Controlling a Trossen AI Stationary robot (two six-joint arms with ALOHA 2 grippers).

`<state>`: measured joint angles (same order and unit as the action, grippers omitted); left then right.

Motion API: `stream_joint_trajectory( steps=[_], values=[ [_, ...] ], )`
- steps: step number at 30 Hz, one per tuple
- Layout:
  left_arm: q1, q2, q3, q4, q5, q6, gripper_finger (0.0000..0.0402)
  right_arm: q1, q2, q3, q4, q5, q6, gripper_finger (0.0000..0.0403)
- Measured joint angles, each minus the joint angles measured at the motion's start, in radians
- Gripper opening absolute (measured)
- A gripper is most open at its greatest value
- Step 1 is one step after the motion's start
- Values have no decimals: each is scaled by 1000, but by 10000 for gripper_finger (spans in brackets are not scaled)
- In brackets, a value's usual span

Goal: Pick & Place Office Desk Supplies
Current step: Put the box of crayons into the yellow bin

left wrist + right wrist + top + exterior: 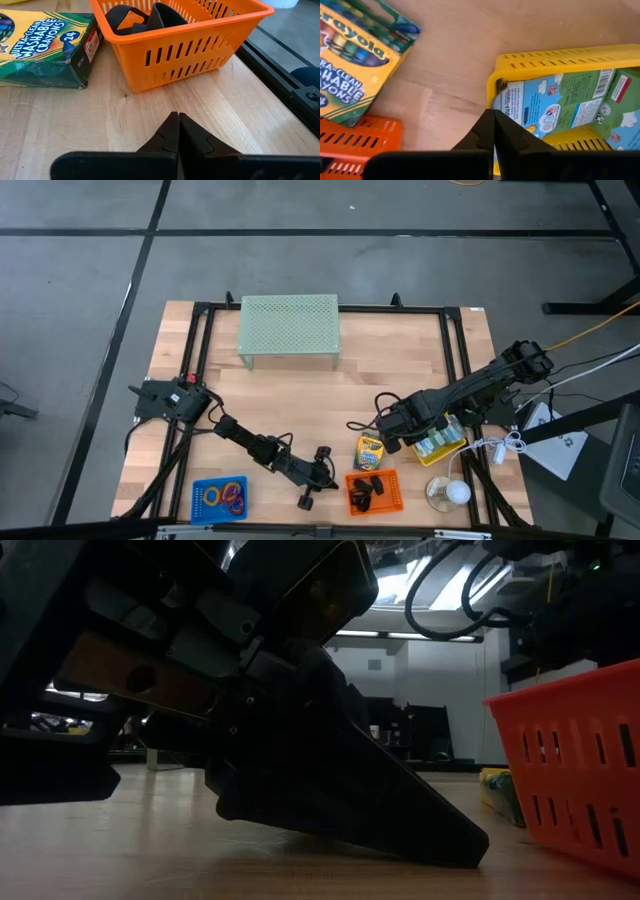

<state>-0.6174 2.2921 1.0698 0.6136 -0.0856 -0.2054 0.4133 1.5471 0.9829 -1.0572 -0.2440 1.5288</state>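
Wooden tabletop (290, 395): left gripper (178, 131) pinched closed, empty, beside the orange slotted plastic basket (185, 42); right gripper (493, 131) closed too, empty, above the yellow one.

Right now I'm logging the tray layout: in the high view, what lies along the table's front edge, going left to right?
Blue basket of rings → left gripper → orange basket of black clips → crayon box → yellow basket under the right gripper.
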Motion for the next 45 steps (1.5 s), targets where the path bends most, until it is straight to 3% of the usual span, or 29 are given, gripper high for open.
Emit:
stream_joint_trajectory(
  steps=[17, 26, 30, 37, 45],
  values=[
    [0, 0, 0, 0, 0, 1, 3, -3, 0, 71, -42, 57, -10, 4],
    [0, 0, 0, 0, 0, 1, 3, 0, 0, 58, -42, 96, 8, 113],
    [0, 0, 0, 0, 0, 0, 3, 0, 0, 26, -21, 100, 8, 141],
    [0, 0, 0, 0, 0, 3, 3, -10, 14, 24, 211, 236, -11, 135],
    [0, 0, 0, 0, 1, 0, 3, -18, 161, 23, 288, 106, 8, 126]
  ],
)
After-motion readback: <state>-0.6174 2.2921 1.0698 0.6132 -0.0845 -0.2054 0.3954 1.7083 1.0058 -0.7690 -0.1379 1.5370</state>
